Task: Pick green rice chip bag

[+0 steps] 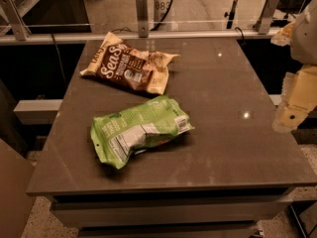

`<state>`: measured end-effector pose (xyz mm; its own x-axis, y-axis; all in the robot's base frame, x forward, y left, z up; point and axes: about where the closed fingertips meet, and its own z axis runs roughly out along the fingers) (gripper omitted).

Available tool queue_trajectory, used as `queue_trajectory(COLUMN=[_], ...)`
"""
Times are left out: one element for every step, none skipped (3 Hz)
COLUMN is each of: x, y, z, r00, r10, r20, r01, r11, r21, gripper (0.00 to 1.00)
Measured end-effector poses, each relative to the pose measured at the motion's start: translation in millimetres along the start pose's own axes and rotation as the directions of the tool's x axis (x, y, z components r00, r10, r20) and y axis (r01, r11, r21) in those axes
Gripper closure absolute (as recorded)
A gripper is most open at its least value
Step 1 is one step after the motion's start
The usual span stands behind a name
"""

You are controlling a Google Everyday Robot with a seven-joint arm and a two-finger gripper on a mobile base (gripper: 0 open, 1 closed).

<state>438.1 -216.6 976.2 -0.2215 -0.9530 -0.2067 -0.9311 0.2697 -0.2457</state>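
The green rice chip bag (139, 129) lies flat on the grey table (237, 148), left of centre toward the front, with its white label panel and barcode facing up. My gripper (296, 100) is at the right edge of the view, beside the table's right side and well to the right of the bag. It touches nothing.
A brown-and-cream "Sens" bag (130, 63) lies at the table's back left, just behind the green bag. A metal rail with glass panels (141, 14) runs along the far edge. The table's front edge drops to drawers and the floor.
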Motion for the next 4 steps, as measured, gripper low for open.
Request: queue_trajectory(x=[0.0, -10.8, -39.2, -82.4], y=[0.0, -4.5, -16.3, -27.8], z=[0.0, 8.6, 25.8, 44.9], r00=[1.0, 0.996, 0.962, 0.868], r10=[0.0, -0.048, -0.163, -0.276], r20=[0.0, 0.079, 0.221, 0.413], r01=[0.0, 0.049, 0.174, 0.32], r11=[1.0, 0.9987, 0.9841, 0.9466], r21=[0.0, -0.015, -0.034, -0.041], gripper=[0.0, 0.0, 0.0, 0.0])
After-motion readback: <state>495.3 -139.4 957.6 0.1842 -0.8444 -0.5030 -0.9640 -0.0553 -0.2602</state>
